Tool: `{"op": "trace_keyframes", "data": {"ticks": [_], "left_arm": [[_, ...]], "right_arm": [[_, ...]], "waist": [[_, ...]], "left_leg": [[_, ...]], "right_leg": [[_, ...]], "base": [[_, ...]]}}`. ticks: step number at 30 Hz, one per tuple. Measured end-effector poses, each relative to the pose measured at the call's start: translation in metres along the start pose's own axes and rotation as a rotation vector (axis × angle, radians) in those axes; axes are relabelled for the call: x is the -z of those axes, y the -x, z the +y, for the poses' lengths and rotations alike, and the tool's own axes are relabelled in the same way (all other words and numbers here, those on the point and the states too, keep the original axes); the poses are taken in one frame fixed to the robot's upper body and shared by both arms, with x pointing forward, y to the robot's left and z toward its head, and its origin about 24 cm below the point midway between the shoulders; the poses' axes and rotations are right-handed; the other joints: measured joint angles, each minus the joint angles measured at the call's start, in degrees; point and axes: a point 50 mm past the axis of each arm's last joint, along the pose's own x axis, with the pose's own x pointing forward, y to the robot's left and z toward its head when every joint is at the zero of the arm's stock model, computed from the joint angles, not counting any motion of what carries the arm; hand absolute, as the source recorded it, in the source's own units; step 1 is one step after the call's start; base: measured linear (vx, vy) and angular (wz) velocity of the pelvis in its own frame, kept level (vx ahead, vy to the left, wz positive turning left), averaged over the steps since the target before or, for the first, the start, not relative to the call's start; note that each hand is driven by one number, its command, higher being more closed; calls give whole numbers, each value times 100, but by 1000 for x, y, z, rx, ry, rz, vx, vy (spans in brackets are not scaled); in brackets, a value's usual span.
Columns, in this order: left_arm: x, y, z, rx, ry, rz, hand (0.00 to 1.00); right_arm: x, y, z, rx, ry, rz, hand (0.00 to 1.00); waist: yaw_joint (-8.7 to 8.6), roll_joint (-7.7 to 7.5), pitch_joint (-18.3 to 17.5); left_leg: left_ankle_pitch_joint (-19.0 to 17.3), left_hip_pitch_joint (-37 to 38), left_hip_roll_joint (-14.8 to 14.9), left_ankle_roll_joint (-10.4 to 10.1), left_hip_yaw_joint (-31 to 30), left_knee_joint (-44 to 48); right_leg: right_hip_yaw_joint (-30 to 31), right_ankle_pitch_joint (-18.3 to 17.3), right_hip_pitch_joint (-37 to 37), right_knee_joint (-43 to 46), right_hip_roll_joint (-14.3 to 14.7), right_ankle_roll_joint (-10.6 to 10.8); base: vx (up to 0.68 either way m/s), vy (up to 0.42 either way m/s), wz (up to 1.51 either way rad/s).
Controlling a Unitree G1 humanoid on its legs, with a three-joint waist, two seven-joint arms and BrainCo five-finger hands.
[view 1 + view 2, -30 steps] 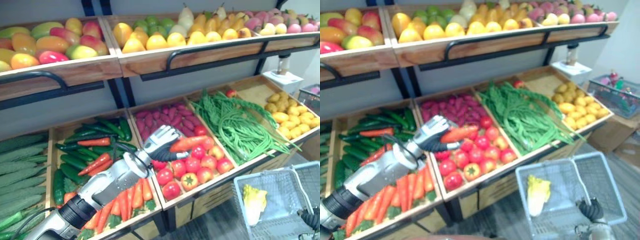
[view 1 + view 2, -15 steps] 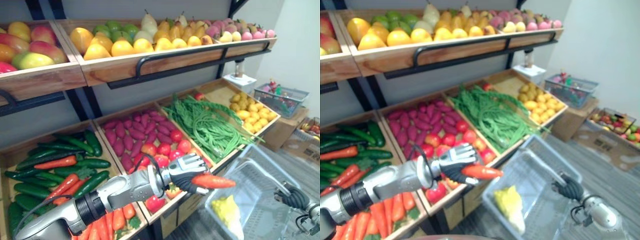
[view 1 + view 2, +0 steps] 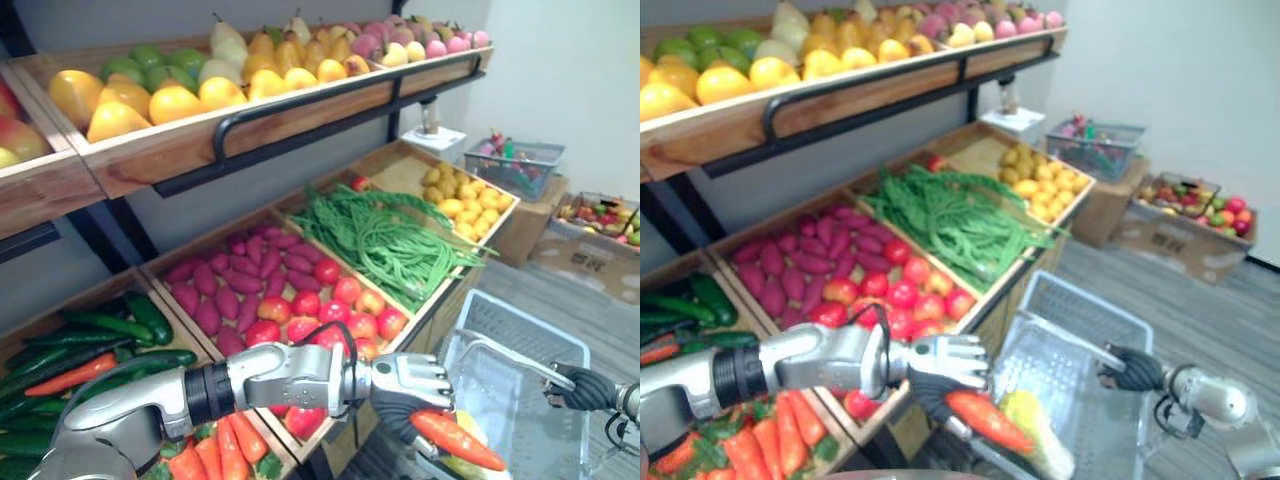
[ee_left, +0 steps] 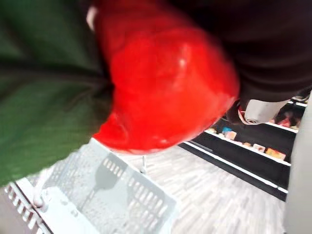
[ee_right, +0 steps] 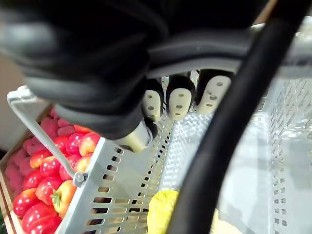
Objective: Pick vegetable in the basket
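Your carrot [image 3: 457, 440] sits in the left hand [image 3: 410, 385], fingers curled round its thick end. Its long axis runs right and nearward over the basket [image 3: 530, 316], just beside the cabbage [image 3: 1040, 436]. The right hand [image 3: 1130, 368] is clenched on the handle [image 3: 500, 356], so the drop looks to be straight down.

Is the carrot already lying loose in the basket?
No, the left hand has its fingers curled round the carrot, holding it over the basket.
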Motion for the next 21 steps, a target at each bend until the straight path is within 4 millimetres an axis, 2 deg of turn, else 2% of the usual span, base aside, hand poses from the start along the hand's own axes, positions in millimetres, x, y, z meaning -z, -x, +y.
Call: {"op": "trace_keyframes", "data": {"ticks": [9,11,15,18,21], "left_arm": [[-11,-16,11,36,-28,-110,100],[-13,-21,14,31,-36,-133,100],[-17,-30,17,8,-7,-163,100],[-21,-36,18,-2,-4,-192,100],[-19,-39,17,-3,1,-181,100]], "right_arm": [[-3,8,-16,-27,37,6,100],[-8,7,-22,-15,54,-6,100],[-16,4,-32,-2,76,-33,100],[-19,2,-32,-14,69,-54,100],[-27,-3,-32,-28,86,-85,100]], "waist": [[-178,88,57],[-257,127,73],[-291,137,79],[-313,141,80],[-408,147,78]], "left_leg": [[-30,9,-47,-2,284,33],[-13,93,-36,16,329,37],[-9,172,-18,9,441,39],[-7,186,-13,5,458,40],[-5,192,-12,1,463,47]], "right_leg": [[231,-4,-196,102,58,6],[233,-4,-194,129,82,5],[230,-16,-211,191,133,-14],[223,-44,-236,245,146,-49],[207,-147,-303,398,155,-58]], "base": [[-41,0,-17],[-8,1,-11],[-14,-11,-13],[-30,-13,-4],[0,0,0]]}}
